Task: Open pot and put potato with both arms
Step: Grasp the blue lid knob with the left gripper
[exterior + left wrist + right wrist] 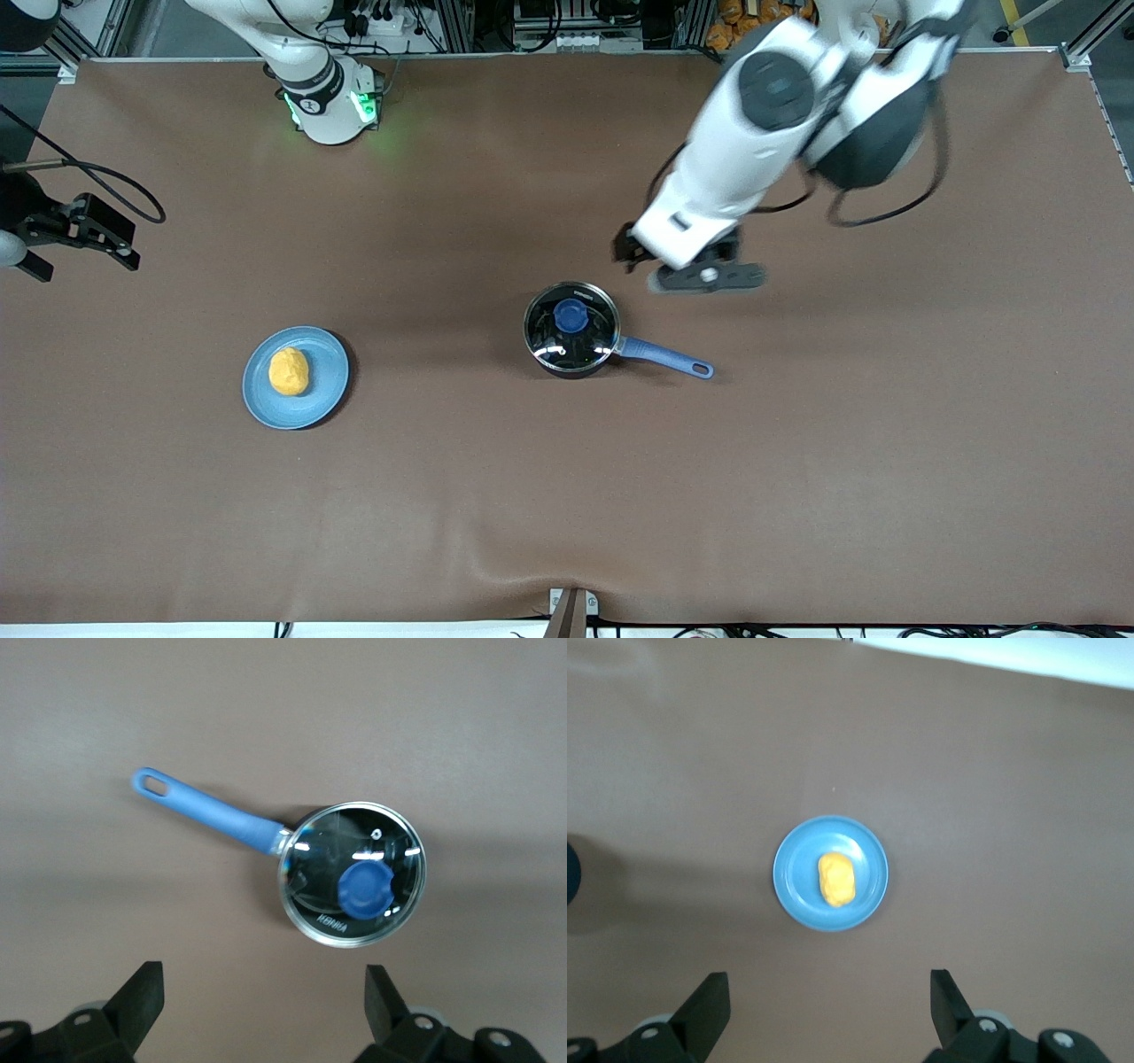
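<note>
Pot [571,335] mid-table, glass lid [353,873] on; lid looks slick and breakable, so I'd take the blue knob [364,889]. Potato [289,371] on plate [328,354], toward my right arm's end; firm, bumpy, grips across its width. Left gripper [687,266] over bare cloth [567,496] beside pot, fingers apart. Right gripper [824,1014] high above plate, fingers apart. Ample room.
</note>
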Controlling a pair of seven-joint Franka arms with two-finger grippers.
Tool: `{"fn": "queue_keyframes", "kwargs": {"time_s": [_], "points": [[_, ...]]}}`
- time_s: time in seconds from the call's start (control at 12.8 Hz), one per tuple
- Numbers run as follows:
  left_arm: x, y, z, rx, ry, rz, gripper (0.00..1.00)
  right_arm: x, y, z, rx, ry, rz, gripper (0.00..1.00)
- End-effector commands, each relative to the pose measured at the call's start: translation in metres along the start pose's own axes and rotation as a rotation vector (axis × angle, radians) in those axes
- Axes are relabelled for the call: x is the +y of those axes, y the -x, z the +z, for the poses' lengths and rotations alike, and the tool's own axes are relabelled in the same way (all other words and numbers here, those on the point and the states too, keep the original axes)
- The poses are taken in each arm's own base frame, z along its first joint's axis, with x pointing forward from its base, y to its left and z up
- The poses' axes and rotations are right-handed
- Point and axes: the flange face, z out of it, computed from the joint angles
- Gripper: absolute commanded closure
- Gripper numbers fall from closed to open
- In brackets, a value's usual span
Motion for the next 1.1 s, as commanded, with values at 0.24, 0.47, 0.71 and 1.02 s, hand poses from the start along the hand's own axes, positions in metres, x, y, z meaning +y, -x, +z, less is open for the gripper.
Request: {"fn": "queue_keyframes", "kwargs": {"time_s": [0.24,0.47,0.71,1.02], "points": [[0.079,-0.006,0.101,0.119,0.009,0.042,0.00,0.004,-0.019,0.063,-0.127,-0.029,-0.022,0.00],[0.082,-0.002,0.133,0.106,-0.024,0.028,0.00,0.006,-0.037,0.123,-0.206,-0.062,-0.019,0.00],[0.089,0.007,0.163,0.088,-0.036,0.038,0.00,-0.002,-0.052,0.183,-0.255,-0.087,-0.046,0.00],[0.085,0.011,0.176,0.074,-0.059,0.021,0.00,-0.009,-0.060,0.274,-0.263,-0.100,-0.057,0.00]]}}
